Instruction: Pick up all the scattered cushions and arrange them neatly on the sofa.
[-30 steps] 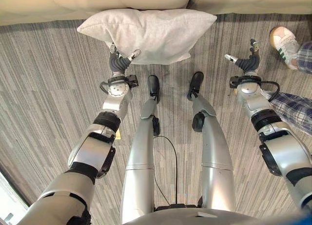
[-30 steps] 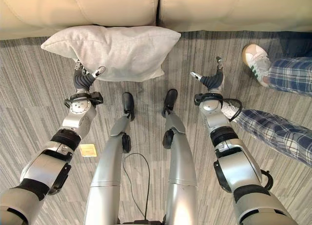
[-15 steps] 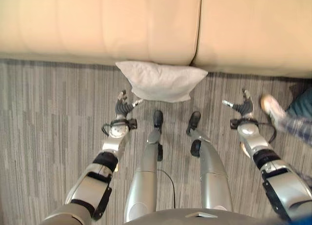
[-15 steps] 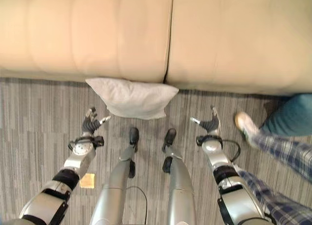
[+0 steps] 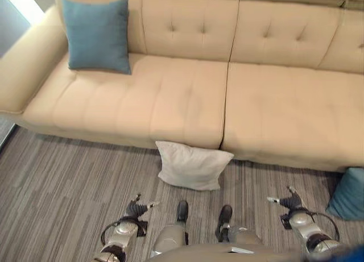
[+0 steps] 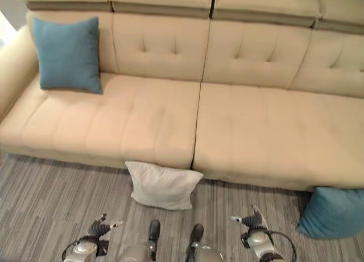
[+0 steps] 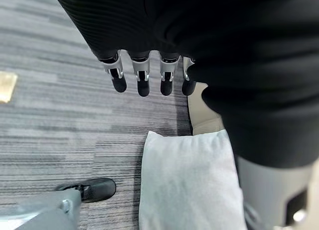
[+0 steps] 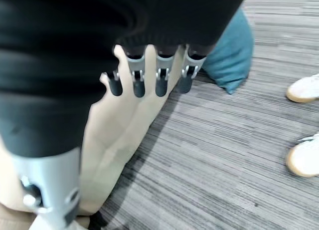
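I'm looking down on a long beige sofa with a tufted back and two wide seat sections that meet at a seam near the middle. Its padded armrest curves down at the left end. The floor in front is carpet in fine grey stripes. A bright patch of daylight shows beyond the sofa's left corner. A person's white shoes stand on the carpet.
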`<state>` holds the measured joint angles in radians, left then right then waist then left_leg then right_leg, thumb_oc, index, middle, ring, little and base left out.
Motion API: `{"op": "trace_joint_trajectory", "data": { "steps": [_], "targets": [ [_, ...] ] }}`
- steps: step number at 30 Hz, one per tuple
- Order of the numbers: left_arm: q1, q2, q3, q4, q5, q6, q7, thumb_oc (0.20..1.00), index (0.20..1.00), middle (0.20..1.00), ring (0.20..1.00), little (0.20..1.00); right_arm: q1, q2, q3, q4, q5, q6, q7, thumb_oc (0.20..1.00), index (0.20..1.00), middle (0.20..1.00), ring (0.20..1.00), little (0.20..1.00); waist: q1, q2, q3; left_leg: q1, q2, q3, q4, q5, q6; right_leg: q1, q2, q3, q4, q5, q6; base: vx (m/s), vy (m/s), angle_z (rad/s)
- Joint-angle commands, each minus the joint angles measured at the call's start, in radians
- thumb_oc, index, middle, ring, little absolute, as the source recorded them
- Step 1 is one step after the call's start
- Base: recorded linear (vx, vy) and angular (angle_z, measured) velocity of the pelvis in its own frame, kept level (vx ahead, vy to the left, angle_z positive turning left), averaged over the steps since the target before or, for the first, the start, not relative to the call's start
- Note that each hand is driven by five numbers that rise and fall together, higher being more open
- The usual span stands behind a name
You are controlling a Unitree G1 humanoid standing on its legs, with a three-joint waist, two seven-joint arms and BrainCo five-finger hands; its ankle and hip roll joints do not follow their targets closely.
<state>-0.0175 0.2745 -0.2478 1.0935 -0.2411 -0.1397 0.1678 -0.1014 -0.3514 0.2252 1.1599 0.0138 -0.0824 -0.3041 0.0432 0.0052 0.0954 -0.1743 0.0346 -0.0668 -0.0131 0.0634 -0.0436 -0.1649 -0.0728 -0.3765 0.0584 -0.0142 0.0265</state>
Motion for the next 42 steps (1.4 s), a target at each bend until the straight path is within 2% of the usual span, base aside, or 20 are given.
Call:
{"op": "trace_joint_trajectory", "data": {
  "steps": [1, 3, 6, 8, 10, 12, 15, 17, 18, 19, 20, 22, 24, 25, 33, 38, 40, 41, 42],
  "targets": [
    [-0.072, -0.008, 0.05, 0.028, 0.045, -0.01, -0.02, 1.0, 1.0, 1.0, 1.0, 1.0, -0.042, -0.004, -0.011, -0.032, -0.038, -0.016, 0.012, 1.0, 1.0, 1.0, 1.0, 1.0, -0.009, -0.036, 0.079, -0.041, -0.012, 0.007, 0.098, -0.047, -0.069, 0.062, -0.041, 0.056, -0.053, 0.007, 0.066, 0.04, -0.007, 0.3],
    [-0.057, -0.012, 0.062, 0.044, 0.048, -0.009, -0.029, 1.0, 1.0, 1.0, 1.0, 1.0, -0.034, 0.002, -0.001, -0.011, -0.05, -0.013, 0.023, 1.0, 1.0, 1.0, 1.0, 1.0, -0.005, -0.039, 0.065, -0.026, -0.011, 0.005, 0.111, -0.06, -0.059, 0.081, -0.038, 0.055, -0.057, 0.007, 0.064, 0.06, 0.015, 0.32],
    [-0.037, -0.009, 0.081, 0.065, 0.046, -0.005, -0.032, 1.0, 1.0, 1.0, 1.0, 1.0, -0.036, 0.008, 0.01, 0.003, -0.064, -0.005, 0.035, 1.0, 1.0, 1.0, 1.0, 1.0, 0.004, -0.047, 0.037, -0.015, 0.041, 0.006, 0.065, -0.03, -0.068, 0.108, -0.047, 0.067, -0.067, 0.01, 0.076, 0.06, 0.16, 0.11],
    [-0.043, -0.01, 0.085, 0.081, 0.046, -0.006, -0.028, 1.0, 1.0, 1.0, 1.0, 1.0, -0.046, 0.006, 0.016, 0.01, -0.066, 0.002, 0.04, 1.0, 1.0, 1.0, 1.0, 1.0, 0.011, -0.044, 0.034, -0.042, 0.066, -0.018, 0.037, -0.002, -0.077, 0.106, -0.06, 0.086, -0.052, 0.004, 0.085, 0.03, 0.294, 0.08],
    [-0.032, -0.013, 0.087, 0.098, 0.069, 0.001, -0.034, 1.0, 1.0, 1.0, 1.0, 1.0, -0.043, 0.009, 0.013, 0.021, -0.08, 0.007, 0.052, 1.0, 1.0, 1.0, 1.0, 1.0, 0.012, -0.028, 0.012, -0.003, 0.077, -0.019, 0.004, -0.012, -0.082, 0.113, -0.068, 0.092, -0.039, -0.001, 0.096, 0.11, 0.379, -0.26],
    [-0.024, -0.009, 0.088, 0.118, 0.1, 0.004, -0.046, 1.0, 1.0, 1.0, 1.0, 1.0, -0.044, 0.027, 0.024, 0.03, -0.098, 0.021, 0.066, 1.0, 1.0, 1.0, 1.0, 1.0, 0.019, -0.048, 0.006, 0.029, 0.03, 0.004, 0.045, -0.067, -0.049, 0.128, -0.122, 0.129, -0.039, 0.028, 0.124, 0.15, 0.497, -0.42],
    [-0.023, 0.002, 0.092, 0.119, 0.109, 0.007, -0.048, 1.0, 1.0, 1.0, 1.0, 1.0, -0.045, 0.042, 0.019, 0.019, -0.092, 0.029, 0.073, 1.0, 1.0, 1.0, 1.0, 1.0, 0.023, -0.062, 0.009, 0.038, -0.009, 0.028, 0.067, -0.103, -0.013, 0.094, -0.165, 0.165, 0.008, 0.05, 0.145, 0.0, 0.336, -0.41],
    [-0.036, 0.014, 0.09, 0.112, 0.11, 0.006, -0.043, 1.0, 1.0, 1.0, 1.0, 1.0, -0.065, 0.045, 0.027, 0.015, -0.097, 0.035, 0.069, 1.0, 1.0, 1.0, 1.0, 1.0, 0.035, -0.058, 0.033, 0.031, -0.026, 0.055, 0.092, -0.119, 0.012, 0.037, -0.205, 0.151, 0.091, 0.068, 0.155, -0.1, 0.344, -0.67],
    [-0.039, 0.025, 0.093, 0.109, 0.106, 0.005, -0.044, 1.0, 1.0, 1.0, 1.0, 1.0, -0.075, 0.051, 0.036, 0.007, -0.097, 0.032, 0.069, 1.0, 1.0, 1.0, 1.0, 1.0, 0.044, -0.056, 0.046, 0.039, -0.028, 0.068, 0.094, -0.125, 0.022, 0.024, -0.216, 0.115, 0.128, 0.066, 0.148, -0.03, 0.207, -0.72],
    [-0.041, 0.03, 0.093, 0.106, 0.101, 0.004, -0.045, 1.0, 1.0, 1.0, 1.0, 1.0, -0.076, 0.053, 0.04, 0.0, -0.09, 0.026, 0.07, 1.0, 1.0, 1.0, 1.0, 1.0, 0.041, -0.059, 0.054, 0.047, -0.033, 0.067, 0.094, -0.124, 0.024, 0.018, -0.19, 0.123, 0.145, 0.056, 0.135, 0.0, 0.202, -0.71],
    [-0.044, 0.038, 0.095, 0.094, 0.093, -0.002, -0.039, 1.0, 1.0, 1.0, 1.0, 1.0, -0.081, 0.046, 0.048, -0.007, -0.083, 0.024, 0.067, 1.0, 1.0, 1.0, 1.0, 1.0, 0.034, -0.062, 0.06, 0.049, -0.048, 0.063, 0.088, -0.119, 0.034, -0.017, -0.133, 0.156, 0.143, 0.047, 0.128, 0.02, 0.117, -0.53],
    [-0.056, 0.039, 0.079, 0.094, 0.106, -0.004, -0.041, 1.0, 1.0, 1.0, 1.0, 1.0, -0.084, 0.037, 0.053, -0.016, -0.074, 0.018, 0.063, 1.0, 1.0, 1.0, 1.0, 1.0, 0.024, -0.07, 0.059, 0.031, -0.07, 0.054, 0.095, -0.117, 0.034, -0.005, -0.098, 0.17, 0.077, 0.035, 0.115, 0.04, 0.046, -0.01],
    [-0.073, 0.032, 0.067, 0.071, 0.104, -0.007, -0.038, 1.0, 1.0, 1.0, 1.0, 1.0, -0.087, 0.027, 0.055, -0.018, -0.066, 0.018, 0.058, 1.0, 1.0, 1.0, 1.0, 1.0, 0.017, -0.072, 0.062, 0.007, -0.076, 0.047, 0.098, -0.117, 0.03, -0.019, -0.071, 0.213, 0.05, 0.044, 0.11, 0.01, -0.063, 0.52],
    [-0.096, 0.026, 0.05, 0.049, 0.085, -0.013, -0.035, 1.0, 1.0, 1.0, 1.0, 1.0, -0.09, 0.026, 0.058, -0.025, -0.054, 0.016, 0.052, 1.0, 1.0, 1.0, 1.0, 1.0, 0.012, -0.074, 0.071, -0.034, -0.075, 0.039, 0.117, -0.117, 0.022, -0.031, -0.072, 0.199, 0.031, 0.053, 0.106, -0.03, -0.097, 0.47],
    [-0.153, 0.024, 0.014, -0.007, 0.049, -0.024, -0.011, 1.0, 1.0, 1.0, 1.0, 1.0, -0.133, 0.008, 0.071, -0.075, -0.041, 0.01, 0.021, 1.0, 1.0, 1.0, 1.0, 1.0, -0.006, -0.072, 0.099, -0.123, -0.063, 0.038, 0.166, -0.119, 0.008, -0.11, -0.081, 0.18, 0.054, 0.053, 0.092, -0.01, -0.05, 0.16],
    [-0.23, 0.034, -0.003, -0.062, -0.034, -0.043, 0.044, 1.0, 1.0, 1.0, 1.0, 1.0, -0.218, -0.02, 0.047, -0.143, -0.016, 0.011, -0.064, 1.0, 1.0, 1.0, 1.0, 1.0, -0.021, -0.058, 0.154, -0.25, -0.057, 0.053, 0.243, -0.118, 0.004, -0.249, -0.088, 0.198, 0.132, 0.048, 0.079, -0.09, -0.002, -0.04],
    [-0.306, 0.046, -0.01, -0.096, -0.101, -0.06, 0.086, 1.0, 1.0, 1.0, 1.0, 1.0, -0.291, -0.034, 0.019, -0.194, 0.038, 0.002, -0.132, 1.0, 1.0, 1.0, 1.0, 1.0, -0.038, -0.048, 0.18, -0.387, -0.047, 0.065, 0.336, -0.127, 0.006, -0.384, -0.094, 0.212, 0.206, 0.043, 0.07, -0.15, 0.028, -0.22],
    [-0.323, 0.049, -0.012, -0.106, -0.113, -0.06, 0.093, 1.0, 1.0, 1.0, 1.0, 1.0, -0.307, -0.035, 0.017, -0.201, 0.048, 0.002, -0.142, 1.0, 1.0, 1.0, 1.0, 1.0, -0.041, -0.045, 0.184, -0.415, -0.045, 0.066, 0.352, -0.13, 0.006, -0.414, -0.095, 0.217, 0.222, 0.04, 0.069, -0.04, 0.014, -0.26],
    [-0.357, 0.058, -0.01, -0.127, -0.14, -0.072, 0.112, 1.0, 1.0, 1.0, 1.0, 1.0, -0.335, -0.043, 0.01, -0.214, 0.067, -0.004, -0.166, 1.0, 1.0, 1.0, 1.0, 1.0, -0.044, -0.037, 0.193, -0.467, -0.034, 0.063, 0.394, -0.169, -0.001, -0.471, -0.088, 0.227, 0.264, 0.009, 0.075, 0.01, 0.006, -0.14]
  ]
}}
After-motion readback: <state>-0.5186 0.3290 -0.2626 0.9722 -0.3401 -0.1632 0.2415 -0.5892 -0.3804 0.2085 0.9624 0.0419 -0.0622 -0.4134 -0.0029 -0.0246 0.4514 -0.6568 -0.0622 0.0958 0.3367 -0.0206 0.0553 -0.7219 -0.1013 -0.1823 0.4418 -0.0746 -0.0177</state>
